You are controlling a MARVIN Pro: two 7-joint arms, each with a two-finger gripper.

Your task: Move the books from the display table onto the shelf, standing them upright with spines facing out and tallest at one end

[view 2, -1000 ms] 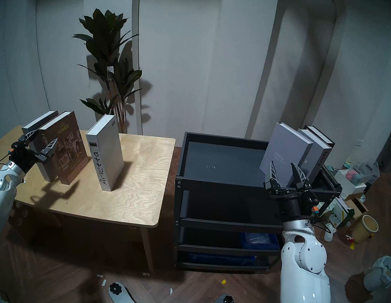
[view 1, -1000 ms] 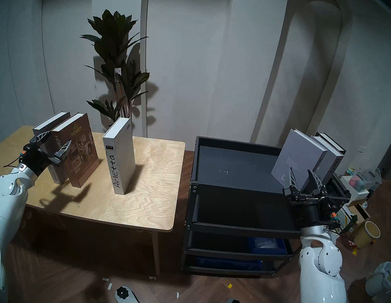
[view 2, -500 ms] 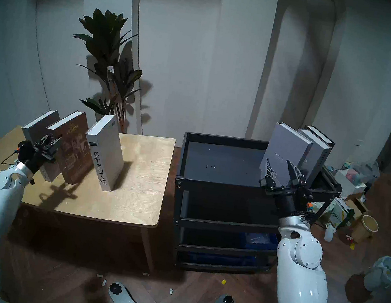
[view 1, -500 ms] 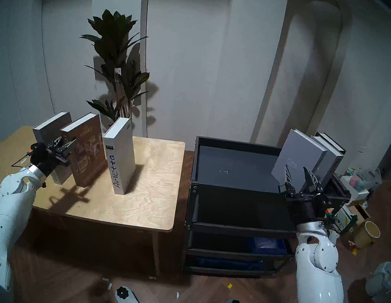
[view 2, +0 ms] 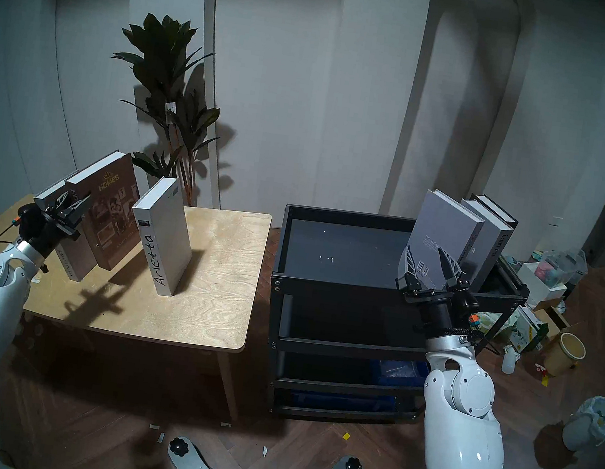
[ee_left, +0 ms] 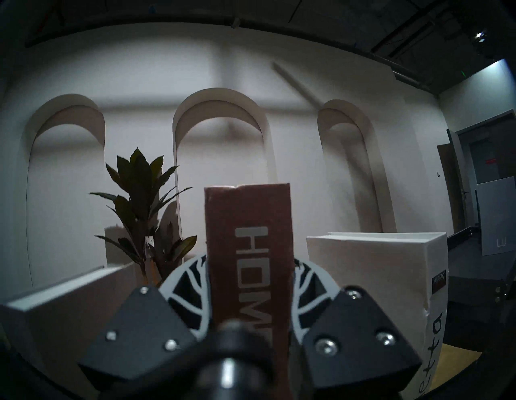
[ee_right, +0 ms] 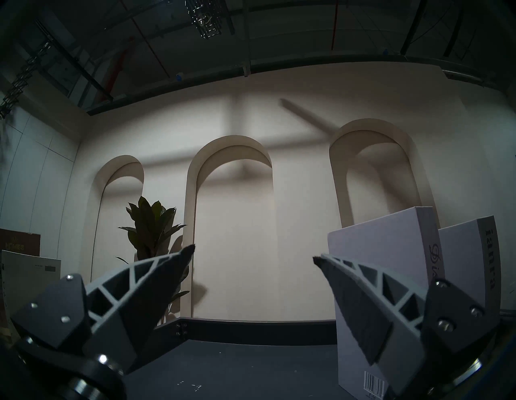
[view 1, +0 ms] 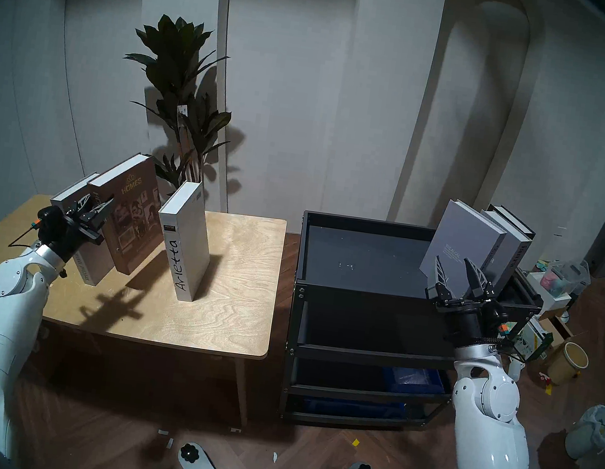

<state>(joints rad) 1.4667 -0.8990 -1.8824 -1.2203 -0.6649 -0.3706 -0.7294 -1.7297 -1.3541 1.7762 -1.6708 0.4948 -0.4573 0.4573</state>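
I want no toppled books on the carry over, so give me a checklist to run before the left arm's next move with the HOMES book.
1. Left claw shut on the spine of the HOMES book: ok, the left wrist view shows a finger on each side.
2. Book clear of the display table: looks ok, its lower edge appears raised.
3. Clearance to the Arletta book on its right: not ok, the gap is narrow.
4. Special Issue book standing on its own: cannot tell, the claw hides part of it.
5. Free space on the shelf left of the three shelved books: ok.
6. Right claw open, holding nothing: ok.
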